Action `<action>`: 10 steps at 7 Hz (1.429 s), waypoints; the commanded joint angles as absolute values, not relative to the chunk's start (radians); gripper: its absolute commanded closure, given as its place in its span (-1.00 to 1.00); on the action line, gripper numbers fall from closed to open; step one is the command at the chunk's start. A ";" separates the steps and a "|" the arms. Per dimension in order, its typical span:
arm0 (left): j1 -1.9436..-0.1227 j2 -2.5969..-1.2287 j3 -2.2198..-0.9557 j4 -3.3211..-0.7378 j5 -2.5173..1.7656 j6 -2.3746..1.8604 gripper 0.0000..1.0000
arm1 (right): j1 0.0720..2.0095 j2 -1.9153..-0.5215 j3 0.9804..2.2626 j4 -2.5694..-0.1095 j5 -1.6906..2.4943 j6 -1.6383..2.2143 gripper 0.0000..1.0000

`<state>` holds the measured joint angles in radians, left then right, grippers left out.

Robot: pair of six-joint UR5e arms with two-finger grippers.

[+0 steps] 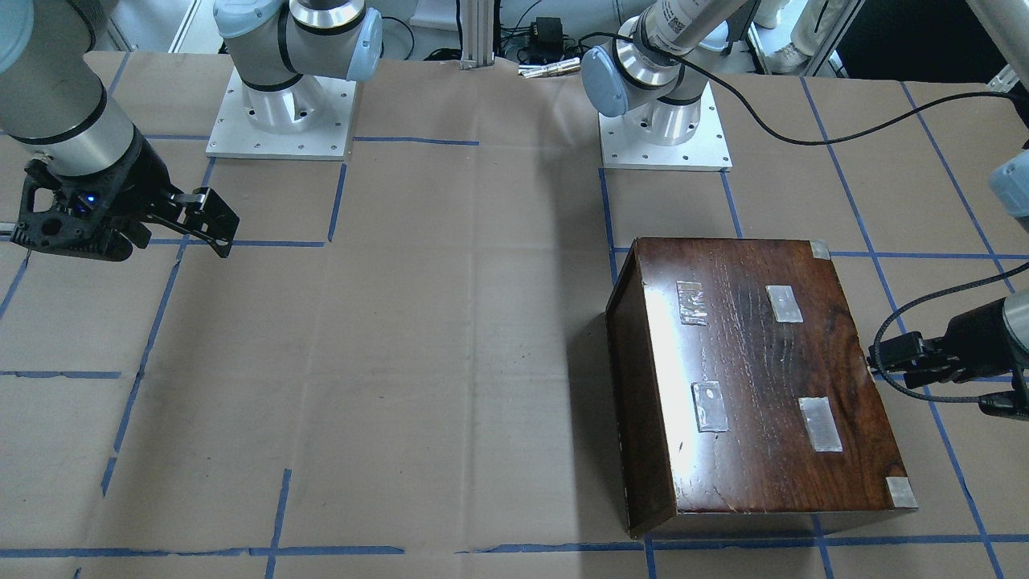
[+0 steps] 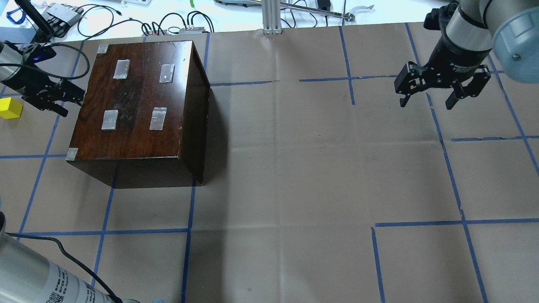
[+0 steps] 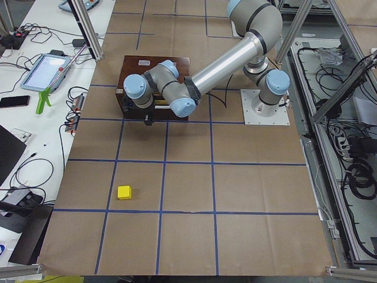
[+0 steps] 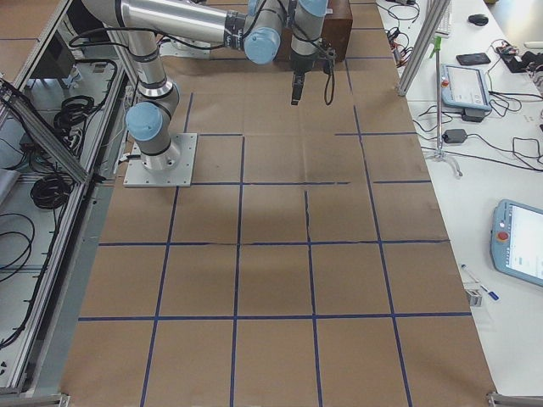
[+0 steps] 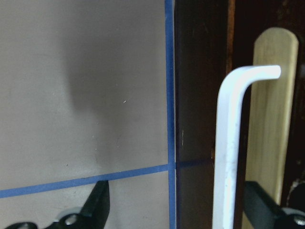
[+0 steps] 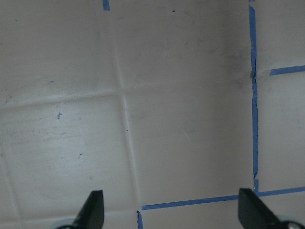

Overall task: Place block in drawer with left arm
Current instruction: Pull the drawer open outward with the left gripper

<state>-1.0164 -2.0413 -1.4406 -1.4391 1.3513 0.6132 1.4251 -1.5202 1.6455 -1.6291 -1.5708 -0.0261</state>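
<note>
The yellow block (image 2: 9,108) lies on the paper-covered table, to the left of my left gripper; it also shows in the exterior left view (image 3: 124,192). The dark brown box (image 2: 139,105) stands beside it. Of the drawer, only its dark brown front (image 5: 271,119) with a white handle (image 5: 228,143) on a pale wood strip shows, set in the box's face. My left gripper (image 2: 69,103) is open and empty, right at that face, with the handle between its fingers (image 5: 100,205). My right gripper (image 2: 427,101) is open and empty, far off over bare table.
Taped patches dot the box top (image 1: 756,378). The two arm bases (image 1: 281,112) stand at the robot's edge. Blue tape lines (image 2: 105,231) grid the table. Cables and devices (image 2: 59,17) lie past the far edge.
</note>
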 commanded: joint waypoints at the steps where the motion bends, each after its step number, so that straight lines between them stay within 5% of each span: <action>1: -1.019 -2.060 -1.433 -1.413 1.351 0.609 -0.96 | 1.425 -1.520 1.646 -1.629 -1.571 -0.026 -1.00; 10: -0.854 -2.086 -1.382 -1.382 1.367 0.710 -0.97 | 1.425 -1.520 1.646 -1.629 -1.571 -0.025 -1.00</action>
